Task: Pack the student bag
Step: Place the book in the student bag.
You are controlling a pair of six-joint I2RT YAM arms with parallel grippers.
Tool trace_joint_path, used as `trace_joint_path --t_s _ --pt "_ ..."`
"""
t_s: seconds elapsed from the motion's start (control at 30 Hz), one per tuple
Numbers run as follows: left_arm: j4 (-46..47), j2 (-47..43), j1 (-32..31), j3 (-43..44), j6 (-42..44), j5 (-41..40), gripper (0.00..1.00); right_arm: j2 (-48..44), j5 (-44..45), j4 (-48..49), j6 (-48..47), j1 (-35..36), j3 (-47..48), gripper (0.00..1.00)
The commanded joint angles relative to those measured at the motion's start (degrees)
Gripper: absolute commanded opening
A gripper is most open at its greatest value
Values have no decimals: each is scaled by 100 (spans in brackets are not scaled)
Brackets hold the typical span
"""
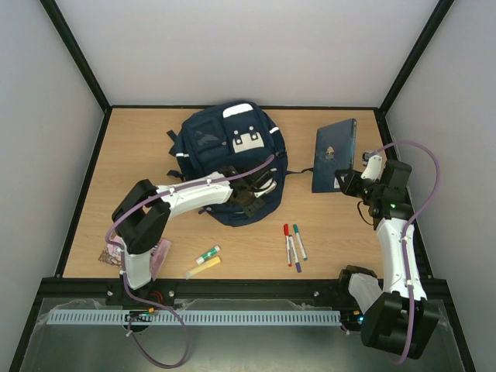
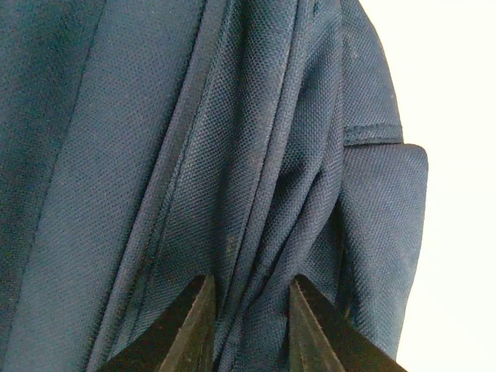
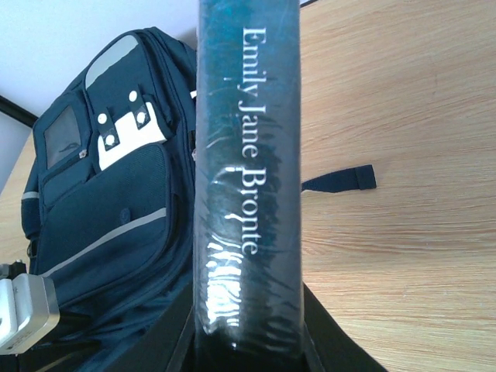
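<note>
Top external view: the left gripper (image 1: pixel 252 194) is down on the near edge of the student bag (image 1: pixel 213 147). The bag lies flat at centre back of the table (image 1: pixel 139 155), with its grey-white patch facing up. In the left wrist view the gripper's fingers (image 2: pixel 190 329) stand narrow, and a ridge of navy fabric runs between them. At this range I cannot tell whether they pinch the ridge or only flank it.

A few marker pens (image 1: pixel 293 244) lie loose on the wood, right of the bag and nearer the arms, touched by neither arm.

Further right, well apart from the bag, the right gripper (image 1: pixel 346 180) is closed on a dark blue book (image 1: pixel 335 153) and holds it off the table. In the right wrist view the book's spine, lettered "Emily Jane Bronte", runs straight out from between the fingers. Its long axis therefore continues the line of the gripper. The bag sits to the left of the spine, front pockets showing.

The coming move likely turns on this: the book must travel left, leading with its far end, toward whatever mouth the left arm lifts open. The left arm is the nearer one and is at the bag. No open mouth shows in any view, so the book's long axis probably needs lining up with the opening once it gapes.
</note>
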Motion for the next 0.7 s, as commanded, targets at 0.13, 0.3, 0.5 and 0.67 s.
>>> trace_joint_path --t_s 0.13,0.3,0.5,0.67 --pt "-489 -181 18 -24 -70 -135 39 -61 -307 686 -123 8 68 1" --pt "-579 -298 16 -27 -85 -116 30 -27 -329 693 -119 7 69 1" --pt "-626 -243 18 61 -135 -275 5 -21 -339 680 -117 9 73 1" --pt "-783 -337 18 425 -184 -561 2 -34 -289 761 -119 7 43 1"
